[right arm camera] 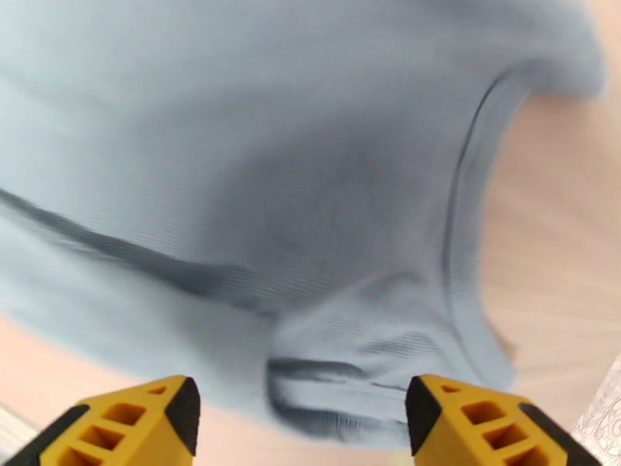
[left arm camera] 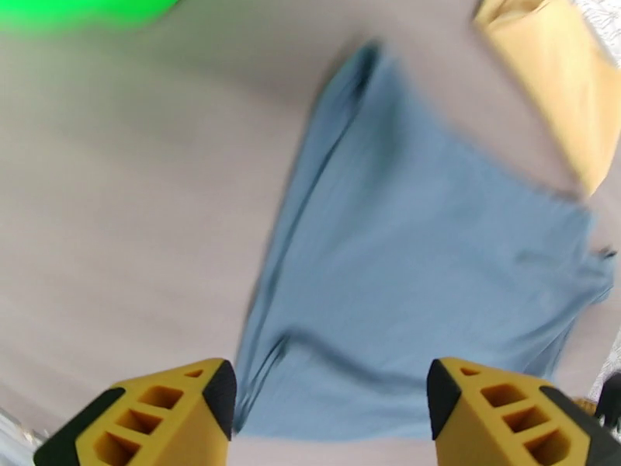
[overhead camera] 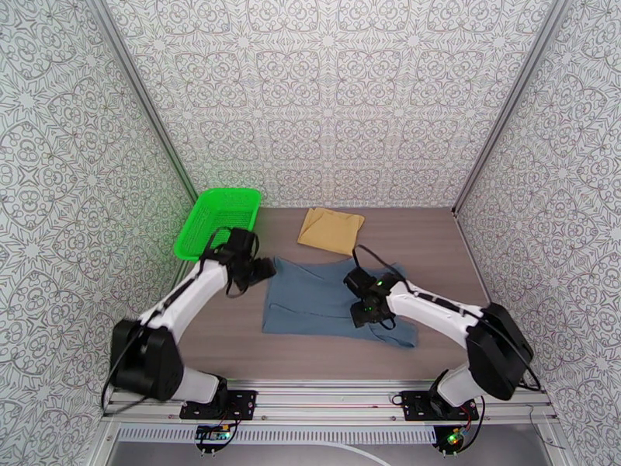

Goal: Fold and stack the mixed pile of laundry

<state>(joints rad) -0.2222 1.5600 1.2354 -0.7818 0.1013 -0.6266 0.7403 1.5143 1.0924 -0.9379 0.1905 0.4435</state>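
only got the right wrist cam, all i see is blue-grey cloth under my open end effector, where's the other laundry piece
observer: The folded mustard-yellow cloth lies on the wooden table, just beyond the far edge of the slate blue-grey tank top.
operator: where's the left arm
observer: The left end effector hovers near the tank top's far left corner, open and empty.
operator: anything else out there
observer: A bright green mesh plastic basket sits at the far left corner, apart from both cloths.
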